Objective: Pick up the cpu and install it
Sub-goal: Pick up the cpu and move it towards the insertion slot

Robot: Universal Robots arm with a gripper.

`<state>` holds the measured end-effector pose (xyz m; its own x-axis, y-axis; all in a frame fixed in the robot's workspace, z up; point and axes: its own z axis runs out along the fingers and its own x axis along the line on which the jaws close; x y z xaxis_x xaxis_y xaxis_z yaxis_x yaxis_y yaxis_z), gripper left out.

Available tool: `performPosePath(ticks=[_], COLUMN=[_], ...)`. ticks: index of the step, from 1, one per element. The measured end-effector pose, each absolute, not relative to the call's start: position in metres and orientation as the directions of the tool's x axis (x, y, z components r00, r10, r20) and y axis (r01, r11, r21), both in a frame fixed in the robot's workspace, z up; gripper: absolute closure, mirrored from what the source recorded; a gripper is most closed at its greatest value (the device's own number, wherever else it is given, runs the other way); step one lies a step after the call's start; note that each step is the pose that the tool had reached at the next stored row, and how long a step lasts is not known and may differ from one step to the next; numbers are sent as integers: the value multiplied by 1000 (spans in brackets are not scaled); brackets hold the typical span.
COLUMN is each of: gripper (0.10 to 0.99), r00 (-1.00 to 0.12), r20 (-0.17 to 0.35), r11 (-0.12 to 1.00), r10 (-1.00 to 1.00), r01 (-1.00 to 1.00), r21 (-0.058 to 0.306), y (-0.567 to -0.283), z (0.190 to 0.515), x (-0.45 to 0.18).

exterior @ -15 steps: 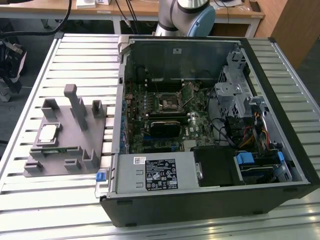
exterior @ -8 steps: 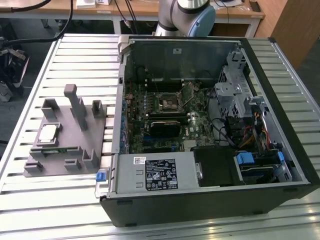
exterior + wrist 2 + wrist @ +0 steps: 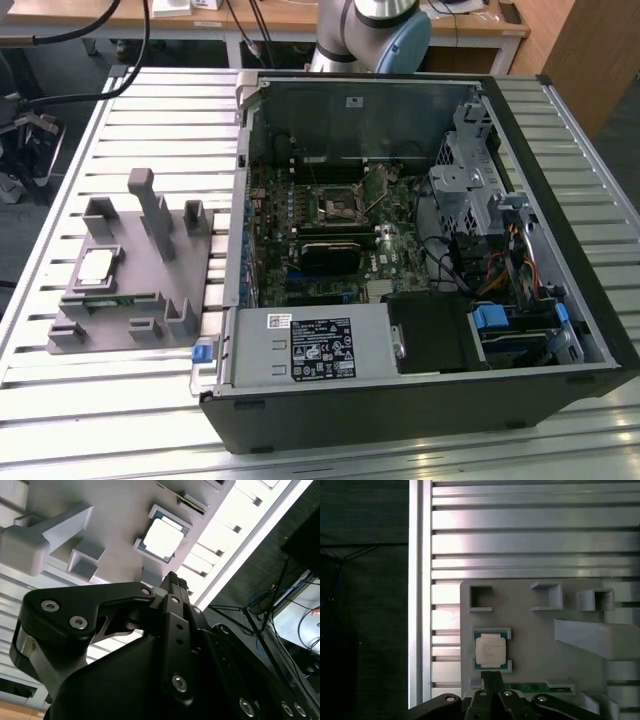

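Exterior view first: the cpu (image 3: 97, 265) sits in a pocket of the grey fixture (image 3: 150, 290), toward the middle left of the frame, on the slatted table (image 3: 100, 420). The open computer case (image 3: 400, 420) takes up the centre and right. The motherboard (image 3: 320, 240) is inside it and the socket (image 3: 338, 205) is near the frame's middle. So the chip isn't picked yet, and it's well apart from where it has to go.

Second wrist view: the gripper (image 3: 172, 580) hangs over the fixture (image 3: 115, 510) with its fingers together and nothing between them. The cpu (image 3: 162, 537) is just beyond the tips, not touching them.

First wrist view: same story. The closed tips of the gripper (image 3: 492, 677) are lined up with the cpu (image 3: 490, 650), which lies flat and square in its pocket. Raised lips hug the edge nearest the tips and the opposite edge.

My take on doing the pick well: those fingers have to spread wider than the chip before going down. I'd grab across the two edges the lips leave free. Come down level, since a tilted grip could jam the chip against the lips. And squeeze lightly by the edges only.
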<state>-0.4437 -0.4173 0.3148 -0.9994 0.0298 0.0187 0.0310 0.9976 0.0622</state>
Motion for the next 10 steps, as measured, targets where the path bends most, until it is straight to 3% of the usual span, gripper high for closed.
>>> performPosePath(ticks=[10], gripper=[980], r00=[-1000], r20=[19], r11=[998], r10=[22], r01=[23], r21=[66], y=[-419], z=[299], x=[-444])
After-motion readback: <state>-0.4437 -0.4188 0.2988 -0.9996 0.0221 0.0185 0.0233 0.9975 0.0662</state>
